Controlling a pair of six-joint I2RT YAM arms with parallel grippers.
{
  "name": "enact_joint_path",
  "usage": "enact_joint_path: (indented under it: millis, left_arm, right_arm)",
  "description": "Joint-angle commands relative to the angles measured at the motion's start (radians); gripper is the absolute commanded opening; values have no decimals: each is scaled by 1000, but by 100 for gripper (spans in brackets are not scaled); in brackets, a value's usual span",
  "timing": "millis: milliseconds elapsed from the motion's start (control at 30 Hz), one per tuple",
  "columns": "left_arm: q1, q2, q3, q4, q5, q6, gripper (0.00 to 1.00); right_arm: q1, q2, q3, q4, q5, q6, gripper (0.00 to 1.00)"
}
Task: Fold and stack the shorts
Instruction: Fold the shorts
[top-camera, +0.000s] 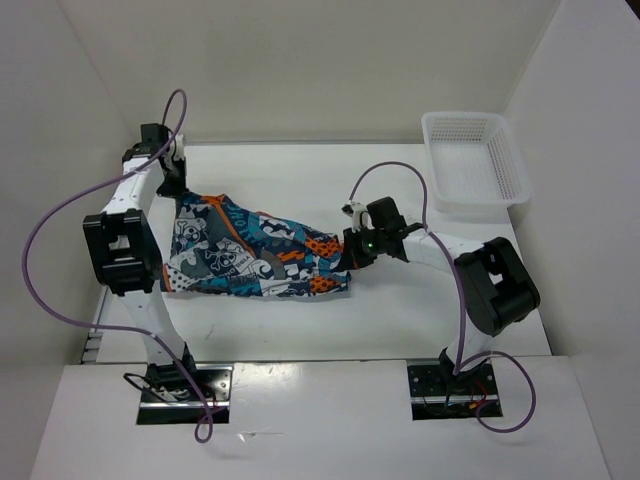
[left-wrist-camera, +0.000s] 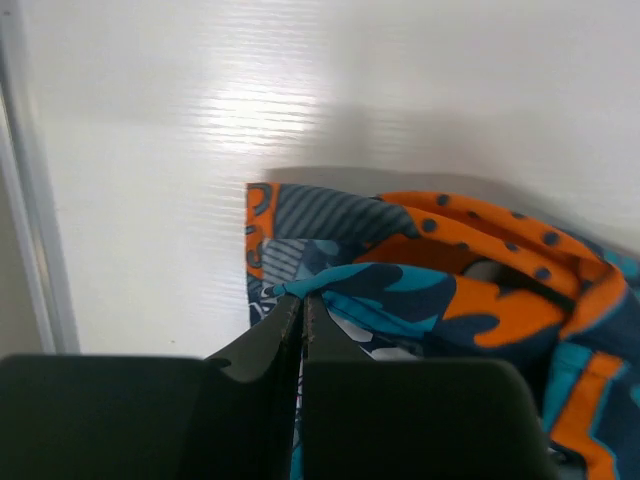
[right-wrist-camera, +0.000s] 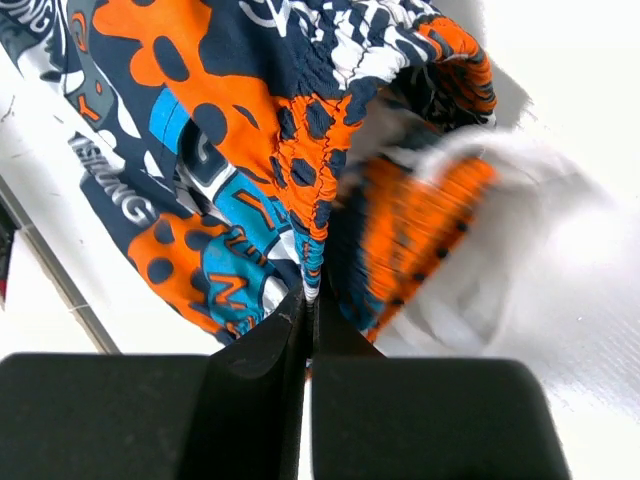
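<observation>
While the soft teal, orange, white and black printed fabric shorts (top-camera: 255, 255) stretch across the white counter (top-camera: 300, 320), the left pincer (top-camera: 172, 188) clamps their far-left corner and the right pincer (top-camera: 352, 250) clamps their right edge.

Printed on the shorts (right-wrist-camera: 250, 110), in the right wrist view: white block capitals on dark blue, well to the left of and above the fingers (right-wrist-camera: 262, 350) of the right gripper (right-wrist-camera: 308, 300), running diagonally; legible roughly as "ISHUNG", opening letters uncertain. Just above and left of the fingertips, on a teal patch: orange letter-like strokes, possibly "NY", not legible with confidence. High above the fingertips, near the top edge: white scrawled lettering, unreadable. In the left wrist view: pattern only, no legible characters. In the top view: emblems and lettering on the fabric too small to read.
</observation>
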Motion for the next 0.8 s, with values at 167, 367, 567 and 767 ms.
enact_joint_path:
  millis: [167,367,567,767]
  left_arm:
    - [32,87,41,27,-53,4,0]
    - [42,87,153,-26,41,4,0]
    - [65,185,274,-70,16,4,0]
    - [55,248,274,-113,109,4,0]
  right_arm:
    - [-7,-8,15,-10,4,-70,0]
    - [-7,3,58,-19,-7,-99,0]
    - [-7,3,34,-44,-26,-131,0]
    - [-7,-8,52,-44,-13,-130,44]
